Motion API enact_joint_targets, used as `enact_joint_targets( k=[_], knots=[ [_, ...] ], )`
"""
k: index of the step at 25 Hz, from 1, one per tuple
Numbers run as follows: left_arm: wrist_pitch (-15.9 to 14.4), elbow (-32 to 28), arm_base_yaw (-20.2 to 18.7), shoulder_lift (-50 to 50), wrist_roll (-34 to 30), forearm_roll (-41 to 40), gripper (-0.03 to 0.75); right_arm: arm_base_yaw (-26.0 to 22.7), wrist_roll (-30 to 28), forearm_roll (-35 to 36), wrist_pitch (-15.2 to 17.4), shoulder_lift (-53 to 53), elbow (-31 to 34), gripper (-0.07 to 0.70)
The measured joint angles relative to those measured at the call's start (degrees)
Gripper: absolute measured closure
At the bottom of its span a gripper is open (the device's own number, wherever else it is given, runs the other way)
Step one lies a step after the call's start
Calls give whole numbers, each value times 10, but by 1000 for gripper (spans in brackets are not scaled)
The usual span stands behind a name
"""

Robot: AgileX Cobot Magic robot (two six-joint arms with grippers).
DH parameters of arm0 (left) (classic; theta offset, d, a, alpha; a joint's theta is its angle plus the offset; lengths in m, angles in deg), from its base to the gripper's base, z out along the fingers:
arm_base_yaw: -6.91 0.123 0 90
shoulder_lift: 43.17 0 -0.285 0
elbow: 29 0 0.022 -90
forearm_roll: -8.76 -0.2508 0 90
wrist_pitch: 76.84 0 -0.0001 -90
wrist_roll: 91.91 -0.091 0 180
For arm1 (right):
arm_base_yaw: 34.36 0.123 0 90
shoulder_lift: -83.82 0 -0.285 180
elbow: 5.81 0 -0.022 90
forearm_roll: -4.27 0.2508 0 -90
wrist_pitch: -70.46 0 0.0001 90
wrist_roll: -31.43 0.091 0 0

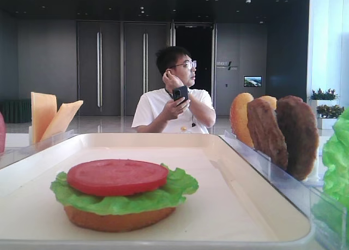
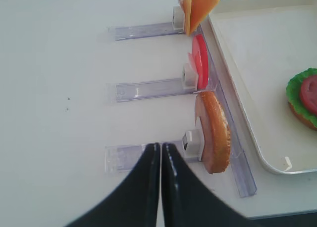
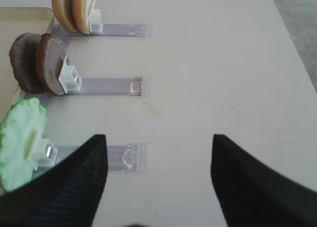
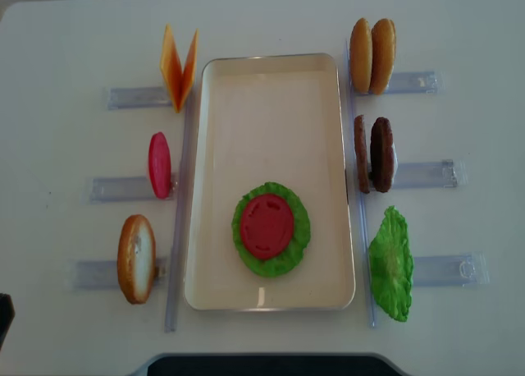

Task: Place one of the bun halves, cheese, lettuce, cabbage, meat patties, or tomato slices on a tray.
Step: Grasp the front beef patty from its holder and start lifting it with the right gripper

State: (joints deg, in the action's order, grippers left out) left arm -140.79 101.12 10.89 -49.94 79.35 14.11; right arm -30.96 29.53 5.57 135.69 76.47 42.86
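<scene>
The cream tray (image 4: 271, 113) lies mid-table. On it sits a bun half topped with lettuce (image 4: 289, 257) and a tomato slice (image 4: 267, 226). Two meat patties (image 4: 373, 154) stand in the right middle rack, seen also in the right wrist view as patties (image 3: 37, 63). My right gripper (image 3: 158, 136) hangs open and empty over bare table, right of the racked lettuce (image 3: 20, 140). My left gripper (image 2: 160, 145) is shut on nothing, its tips over the rack beside a bun half (image 2: 214, 132). Cheese (image 2: 198, 6) and a tomato slice (image 2: 200, 67) stand farther along. Cabbage is in view.
Clear plastic racks (image 4: 426, 175) line both long sides of the tray, with two more bun halves (image 4: 372, 56) at the back right. A person (image 1: 174, 97) sits behind the table. The table's front edge (image 4: 262, 358) runs close to the tray.
</scene>
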Motion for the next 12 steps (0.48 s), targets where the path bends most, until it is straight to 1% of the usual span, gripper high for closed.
enact_joint_targets(
  k=[12],
  knots=[
    [0, 0, 0, 0, 0, 0, 715, 0, 0, 0, 0, 0, 0, 170]
  ],
)
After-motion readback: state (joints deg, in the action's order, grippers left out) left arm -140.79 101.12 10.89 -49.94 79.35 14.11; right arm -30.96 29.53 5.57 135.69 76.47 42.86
